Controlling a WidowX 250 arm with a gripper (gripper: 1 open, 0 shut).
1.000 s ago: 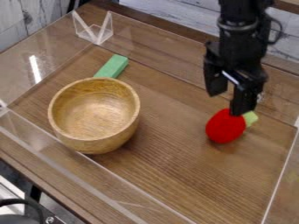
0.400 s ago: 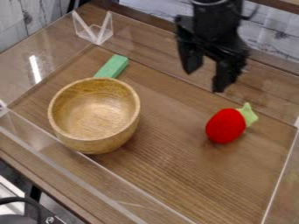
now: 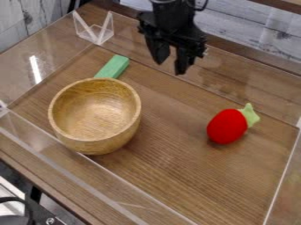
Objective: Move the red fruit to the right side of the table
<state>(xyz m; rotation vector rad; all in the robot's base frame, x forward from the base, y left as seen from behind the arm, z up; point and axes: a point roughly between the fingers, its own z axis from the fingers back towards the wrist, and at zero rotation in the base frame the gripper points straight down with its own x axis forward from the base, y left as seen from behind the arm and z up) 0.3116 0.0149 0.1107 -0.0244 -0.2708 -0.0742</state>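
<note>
From my seat I see the red fruit (image 3: 228, 126) lying on the bench (image 3: 165, 132) near its right edge, roughly midway between the near and far sides. Its little light-green tip points toward the right wall. Nothing touches it; it rests alone on the wood grain.

My gripper (image 3: 174, 58) hangs over the far middle part of the bench, well apart from the fruit and pointing steeply down. Its two dark fingers (image 3: 185, 56) stand a little apart, with a narrow gap of bench showing between them, and they carry nothing. Their tips look clear of the surface, though I cannot tell by how much.

The wooden bowl (image 3: 94, 114) sits upright toward the left edge of the bench, its hollow bare. Just behind it, toward the far left, the flat green block (image 3: 113, 66) lies on the wood, close to the bowl's rim; I cannot tell whether the two touch. In the far left corner a small clear plastic piece (image 3: 94, 28) stands against the low transparent walls (image 3: 30, 66) that edge the bench.
</note>
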